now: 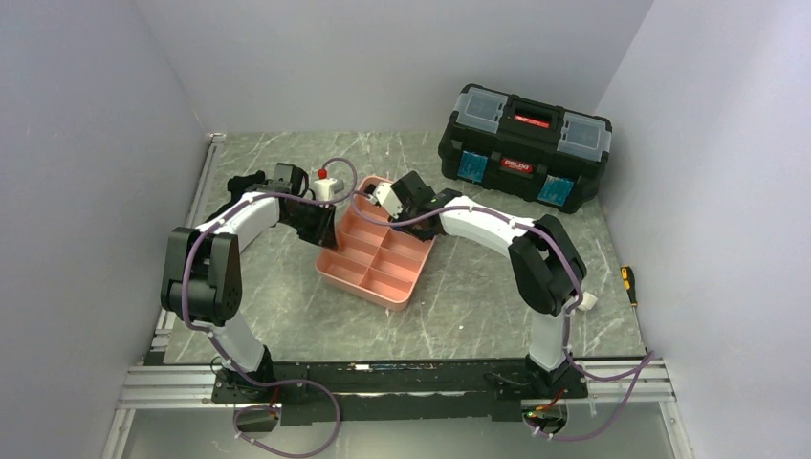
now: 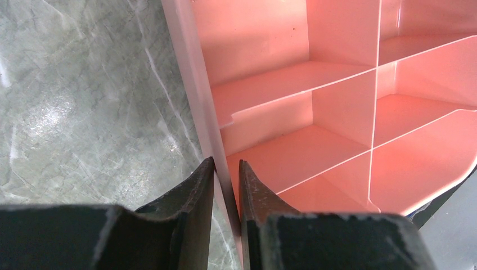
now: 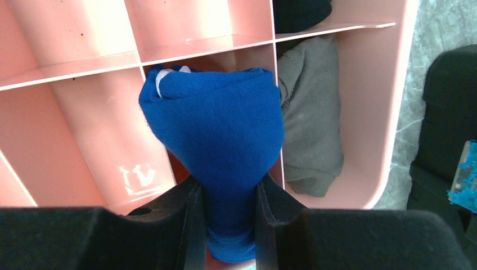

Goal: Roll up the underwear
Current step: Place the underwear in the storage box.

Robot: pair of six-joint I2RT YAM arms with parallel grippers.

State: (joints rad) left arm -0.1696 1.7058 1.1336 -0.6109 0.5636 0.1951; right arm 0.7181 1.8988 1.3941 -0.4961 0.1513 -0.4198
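Note:
The underwear (image 3: 214, 124) is a bright-blue rolled bundle with a bit of white at its top. My right gripper (image 3: 228, 191) is shut on its lower end and holds it over the second compartment from the end of the pink tray (image 3: 394, 84). From above, the right gripper (image 1: 375, 206) sits at the tray's far end, and the underwear is hidden under it. My left gripper (image 2: 226, 169) is shut on the pink tray's side wall (image 2: 191, 84), one finger inside and one outside. From above, the left gripper (image 1: 325, 228) is at the tray's left rim (image 1: 330, 273).
A grey fabric roll (image 3: 312, 124) fills the neighbouring end compartment, and a black roll (image 3: 301, 11) lies in the one beyond it. The other compartments in view hold nothing. A black toolbox (image 1: 524, 143) stands at the back right. A yellow-handled tool (image 1: 628, 284) lies by the right wall.

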